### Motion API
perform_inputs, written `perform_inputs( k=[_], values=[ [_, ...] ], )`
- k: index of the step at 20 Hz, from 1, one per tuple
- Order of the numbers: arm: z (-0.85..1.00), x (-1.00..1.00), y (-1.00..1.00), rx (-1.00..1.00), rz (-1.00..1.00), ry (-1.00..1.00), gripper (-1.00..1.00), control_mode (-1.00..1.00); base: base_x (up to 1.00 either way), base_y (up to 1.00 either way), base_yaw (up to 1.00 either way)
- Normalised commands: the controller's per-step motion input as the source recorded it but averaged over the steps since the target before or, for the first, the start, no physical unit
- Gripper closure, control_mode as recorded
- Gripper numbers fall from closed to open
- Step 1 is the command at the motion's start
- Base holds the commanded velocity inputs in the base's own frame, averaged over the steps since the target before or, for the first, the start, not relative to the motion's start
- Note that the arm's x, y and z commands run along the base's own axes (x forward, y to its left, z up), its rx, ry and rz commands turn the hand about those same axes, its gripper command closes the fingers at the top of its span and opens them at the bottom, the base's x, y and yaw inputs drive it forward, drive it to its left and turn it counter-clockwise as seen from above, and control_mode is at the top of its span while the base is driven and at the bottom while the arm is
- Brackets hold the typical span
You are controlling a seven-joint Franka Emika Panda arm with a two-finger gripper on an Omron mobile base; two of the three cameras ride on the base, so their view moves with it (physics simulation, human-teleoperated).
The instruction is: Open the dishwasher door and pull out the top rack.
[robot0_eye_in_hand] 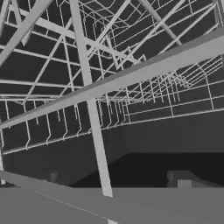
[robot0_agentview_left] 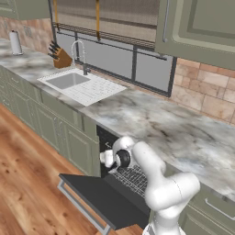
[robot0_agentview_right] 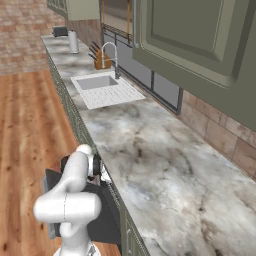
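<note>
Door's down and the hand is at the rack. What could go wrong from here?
1. The gripper is open close against the top rack; closing between thin wires may miss a bar or slip off it.
2. The arm hangs over the lowered dishwasher door, so pulling back low may strike the panel.

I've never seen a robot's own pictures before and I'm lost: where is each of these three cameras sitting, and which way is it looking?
Left base view: behind the arm's left, looking forward and down at the open dishwasher door; the white arm rises lower right.
Right base view: behind its right, looking along the counter; the arm rises lower left.
Hand view: on the hand, looking closely into the top rack.
Both base views share the sink, door and arm.
</note>
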Motion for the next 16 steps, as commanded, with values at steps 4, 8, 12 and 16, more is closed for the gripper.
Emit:
perform_inputs(
  k=[4, 8, 12, 16],
  values=[
    [-1.00, 0.00, -0.18, 0.53, 0.12, 0.04, -1.00, -1.00, 0.00, 0.00, 0.00],
    [-1.00, -0.17, 0.16, 0.57, 0.11, 0.09, -1.00, -1.00, 0.00, 0.00, 0.00],
    [-0.90, -0.29, 0.81, 0.52, 0.04, 0.11, -1.00, -1.00, 0.00, 0.00, 0.00],
    [-0.66, -0.35, 0.85, 0.55, 0.02, 0.13, -1.00, -1.00, 0.00, 0.00, 0.00]
  ],
)
